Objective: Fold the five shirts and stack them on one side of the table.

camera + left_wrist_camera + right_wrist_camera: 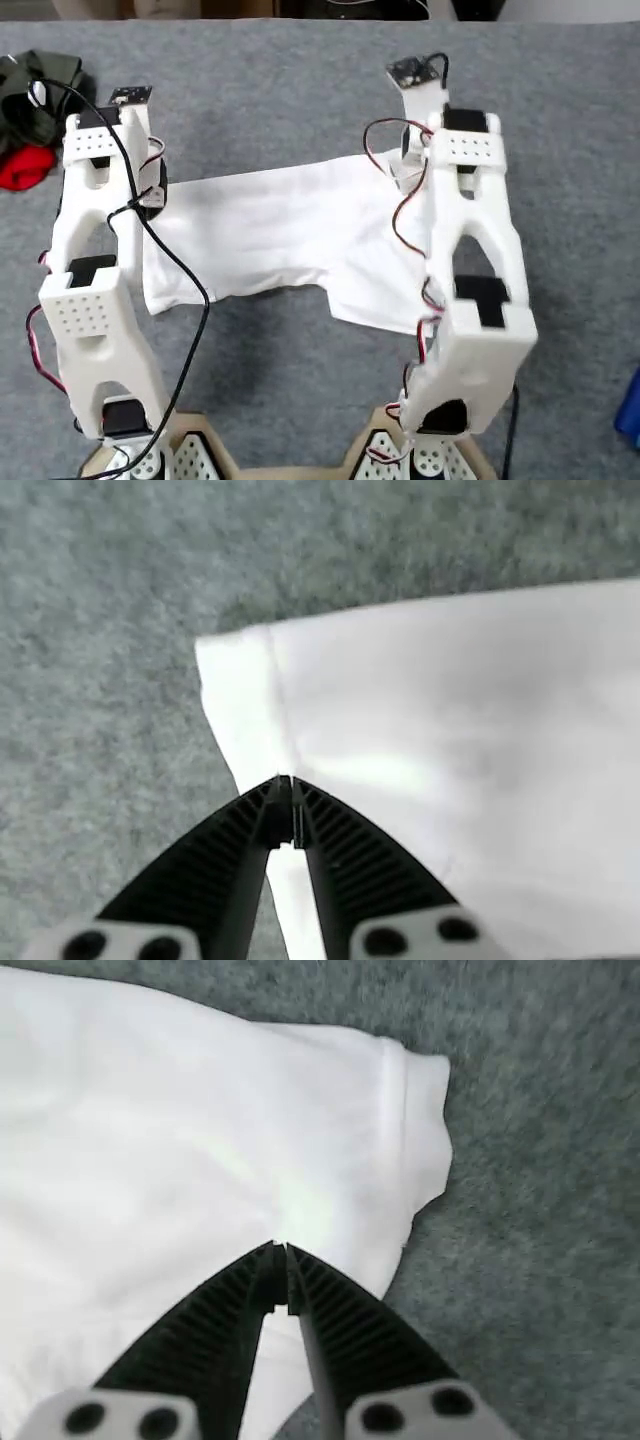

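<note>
We look down on the table (300,80), covered in a grey, felt-like nap that reads as coarse, mottled fibre in the wrist views. Across its middle lies the white shirt (290,235), smooth cotton spread flat between the two arms. One sleeve juts toward the near edge and soft wrinkles run along its length. The left arm (95,290) and right arm (470,270), both of boxy white plastic with perforated panels, flank the shirt, each bent forward over one end of it. In the far corner on the left arm's side sits a crumpled heap of clothes (30,110), dark green with red beside it, well apart from the shirt. A black cable (175,260) loops from the left arm over the cloth's edge. From above, the arms' own bulk hides the fingertips. The left wrist view gives us the left gripper (288,815), its ribbed black fingers (350,855) shut and empty above the fabric just beside a stitched hem. The right gripper (278,1280) is likewise shut and empty above the shirt near a folded, seamed corner.
</note>
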Available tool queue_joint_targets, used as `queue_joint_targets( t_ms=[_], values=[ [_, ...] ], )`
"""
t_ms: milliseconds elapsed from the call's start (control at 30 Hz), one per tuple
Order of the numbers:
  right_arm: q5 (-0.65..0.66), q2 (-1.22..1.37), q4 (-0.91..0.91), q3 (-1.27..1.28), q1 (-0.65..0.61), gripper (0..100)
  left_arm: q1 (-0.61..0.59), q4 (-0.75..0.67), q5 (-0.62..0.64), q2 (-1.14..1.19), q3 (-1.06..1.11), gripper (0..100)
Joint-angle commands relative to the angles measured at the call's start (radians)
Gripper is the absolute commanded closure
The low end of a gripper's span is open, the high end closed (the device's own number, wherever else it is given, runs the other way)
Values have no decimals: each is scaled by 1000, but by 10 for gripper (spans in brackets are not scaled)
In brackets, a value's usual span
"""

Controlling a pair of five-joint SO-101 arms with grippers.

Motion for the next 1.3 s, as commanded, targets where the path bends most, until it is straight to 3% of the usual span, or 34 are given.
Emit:
queue_joint_targets(
  t_ms=[0,133,300,467,767,1100,1267],
  values=[
    [157,-186,101,-22,-28,994,46,15,-21,-180,72,980],
    [341,-300,241,8,-45,993,106,-66,-21,-435,384,980],
    [568,-432,258,162,-42,993,163,-273,-20,-875,872,980],
    [684,-567,209,372,-45,993,140,-279,-14,-1213,1134,980],
    [856,-878,186,829,-120,980,-34,-129,-23,-1314,1165,980],
    [862,-1178,31,1254,-252,725,-259,-87,-58,-1313,1168,980],
    [838,-1182,-31,1365,-295,712,-305,-89,-92,-1311,1168,980]
  ],
)
